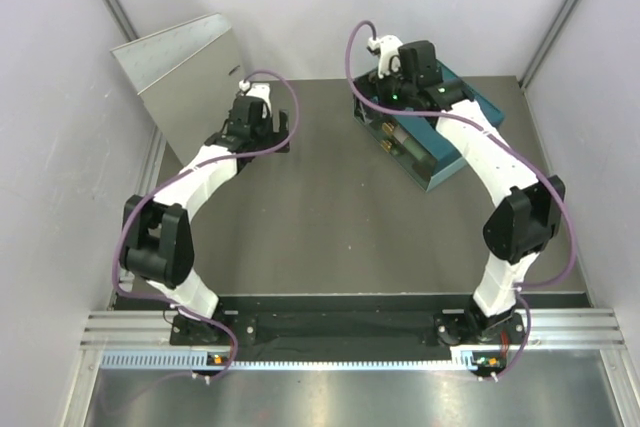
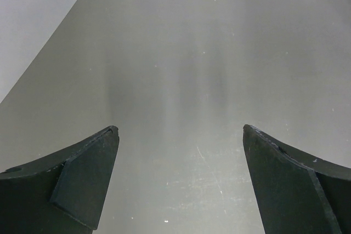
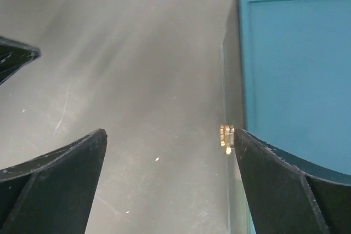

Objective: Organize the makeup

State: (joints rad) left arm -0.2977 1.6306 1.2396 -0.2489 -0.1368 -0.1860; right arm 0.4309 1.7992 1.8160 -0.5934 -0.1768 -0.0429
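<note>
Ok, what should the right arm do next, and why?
Probably lift the right gripper straight up, clear of the teal box: its jaws stand open and empty, and the box's small gold clasp is close beside them, easy to snag.

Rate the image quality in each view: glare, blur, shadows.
Top external: even light, sharp, no harsh shadows on the table. Left wrist: streaky sheen on the table, jaws near-black silhouettes. Right wrist: similar sheen; the small gold clasp on the teal box is soft, detail unreadable.
</note>
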